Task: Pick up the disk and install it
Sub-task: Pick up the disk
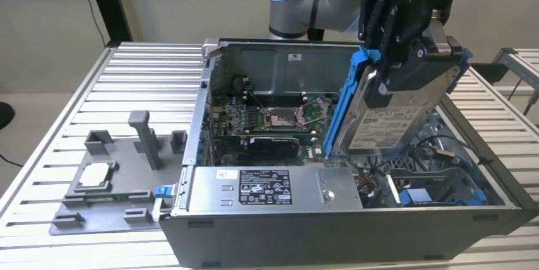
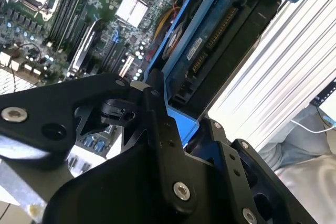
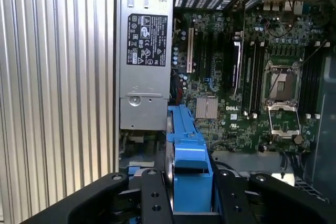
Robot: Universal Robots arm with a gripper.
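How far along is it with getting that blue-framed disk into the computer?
Done: the pick-up. The tool is shut on the disk and holds it tilted on edge in the air. In hand: the disk hangs over the inside of the open computer case. Left: the install itself, since the disk is not seated anywhere in the case yet.

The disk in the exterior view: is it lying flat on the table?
No, the pincer holds the disk steeply on edge over the open computer case.
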